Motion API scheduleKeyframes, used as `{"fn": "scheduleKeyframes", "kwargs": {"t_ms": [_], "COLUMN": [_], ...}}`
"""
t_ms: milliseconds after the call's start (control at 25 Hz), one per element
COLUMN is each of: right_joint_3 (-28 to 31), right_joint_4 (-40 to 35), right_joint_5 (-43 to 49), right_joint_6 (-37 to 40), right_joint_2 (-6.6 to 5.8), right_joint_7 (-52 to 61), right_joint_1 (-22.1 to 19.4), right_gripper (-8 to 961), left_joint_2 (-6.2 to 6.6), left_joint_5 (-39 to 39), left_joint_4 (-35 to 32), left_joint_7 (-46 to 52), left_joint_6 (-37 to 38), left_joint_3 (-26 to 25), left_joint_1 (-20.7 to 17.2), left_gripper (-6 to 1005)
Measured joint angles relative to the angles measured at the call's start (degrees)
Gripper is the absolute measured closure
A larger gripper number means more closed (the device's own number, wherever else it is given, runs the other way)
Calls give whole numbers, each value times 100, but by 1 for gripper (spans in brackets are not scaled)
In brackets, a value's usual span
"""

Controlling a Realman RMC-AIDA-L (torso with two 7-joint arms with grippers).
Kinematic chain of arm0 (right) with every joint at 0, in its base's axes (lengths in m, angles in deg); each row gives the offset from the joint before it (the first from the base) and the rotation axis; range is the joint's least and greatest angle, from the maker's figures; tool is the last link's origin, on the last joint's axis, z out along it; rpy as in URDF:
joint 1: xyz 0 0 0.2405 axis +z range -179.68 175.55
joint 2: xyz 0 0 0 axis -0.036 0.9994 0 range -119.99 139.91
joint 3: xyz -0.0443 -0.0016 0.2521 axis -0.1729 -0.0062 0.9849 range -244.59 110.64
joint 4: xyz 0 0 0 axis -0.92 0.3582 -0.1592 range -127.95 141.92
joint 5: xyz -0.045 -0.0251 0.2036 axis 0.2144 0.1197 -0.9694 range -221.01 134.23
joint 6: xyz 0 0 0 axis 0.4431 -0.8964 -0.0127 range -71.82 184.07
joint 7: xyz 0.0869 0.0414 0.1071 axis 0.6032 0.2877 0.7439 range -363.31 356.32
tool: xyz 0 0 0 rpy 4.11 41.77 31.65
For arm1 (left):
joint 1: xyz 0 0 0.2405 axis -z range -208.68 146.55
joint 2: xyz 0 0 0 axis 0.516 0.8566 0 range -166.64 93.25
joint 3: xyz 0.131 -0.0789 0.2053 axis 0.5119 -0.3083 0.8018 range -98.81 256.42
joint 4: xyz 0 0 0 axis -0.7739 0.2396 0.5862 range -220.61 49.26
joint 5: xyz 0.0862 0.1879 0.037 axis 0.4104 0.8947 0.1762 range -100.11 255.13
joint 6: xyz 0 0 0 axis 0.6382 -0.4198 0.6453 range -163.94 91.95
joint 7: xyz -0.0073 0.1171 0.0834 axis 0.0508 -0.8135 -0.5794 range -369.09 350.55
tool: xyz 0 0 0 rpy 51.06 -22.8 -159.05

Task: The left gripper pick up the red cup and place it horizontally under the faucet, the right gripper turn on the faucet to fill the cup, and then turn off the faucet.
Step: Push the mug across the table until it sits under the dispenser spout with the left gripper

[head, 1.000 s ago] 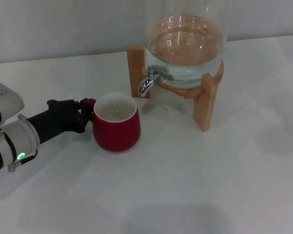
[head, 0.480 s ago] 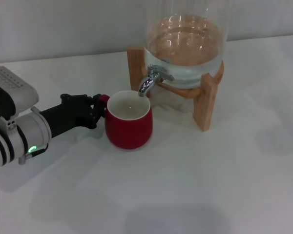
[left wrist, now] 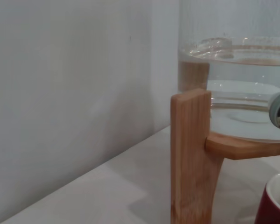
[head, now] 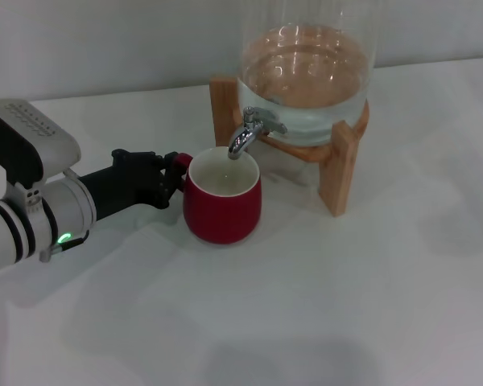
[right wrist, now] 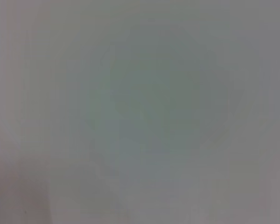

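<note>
The red cup (head: 222,200) is seen standing upright on the white bench (head: 322,305), in the far half of it and a little left of centre, with its cream inside open to the top. The cup's mouth lies directly below the spout of the faucet (head: 246,135), and a small gap is left between spout and rim. The cup's loop handle is turned to the left and is clamped by the left gripper (head: 171,173), whose black fingers are closed narrowly on it. The gripper's black wrist is carried low over the bench by the white-grey arm, on which a green light is lit.

The faucet is fitted to the glass dispenser (head: 306,72), which is partly filled with water and is held in the wooden stand (head: 338,165) near the far edge of the bench. In the left wrist view, a stand leg (left wrist: 190,158), the dispenser's water line and a corner of the cup's rim (left wrist: 276,203) are shown.

The right gripper is shown in no view.
</note>
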Motion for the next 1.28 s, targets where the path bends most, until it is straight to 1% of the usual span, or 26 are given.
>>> {"fn": "scheduleKeyframes", "kwargs": {"t_ms": [520,1000,1280], "right_joint_3": [-1,16,33], "right_joint_4": [-8,-9,-9], "right_joint_5": [-2,-1,-1], "right_joint_6": [3,0,1], "right_joint_2": [15,21,32], "right_joint_7": [0,-5,-13], "right_joint_1": [0,0,-11], "right_gripper": [231,231,232], "left_joint_2": [-10,2,1], "left_joint_5": [-63,-82,-82], "left_joint_4": [4,-55,-211], "left_joint_7": [22,610,669], "left_joint_6": [194,411,432], "left_joint_3": [-1,588,785], "left_joint_1": [191,437,410], "left_gripper": [870,870,870]}}
